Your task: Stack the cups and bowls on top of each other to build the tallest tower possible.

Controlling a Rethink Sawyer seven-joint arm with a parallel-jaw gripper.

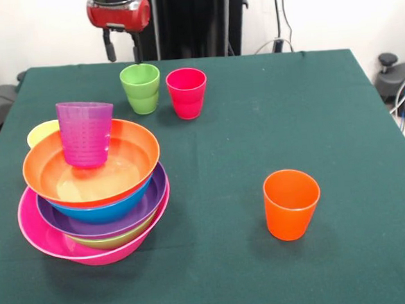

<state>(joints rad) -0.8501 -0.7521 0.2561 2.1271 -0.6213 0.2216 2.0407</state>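
At eleven o'clock of the table, your gripper [122, 52] hangs raised with its fingers parted, holding nothing. Just toward five o'clock of it stand the green cup [141, 88] and the red cup [186, 92], side by side. Farther out, at eight o'clock, the tower [95, 201] rises from the pink bowl [38, 236] to the orange bowl [129, 140], carrying the tilted purple cup [85, 132]; a yellow cup [40, 132] sits behind. The orange cup [291, 203] stands apart at four o'clock. Judged step: choosing another cup; you would next descend over the green one.

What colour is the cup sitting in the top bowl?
Purple cup, translucent, standing in the orange bowl; front view.
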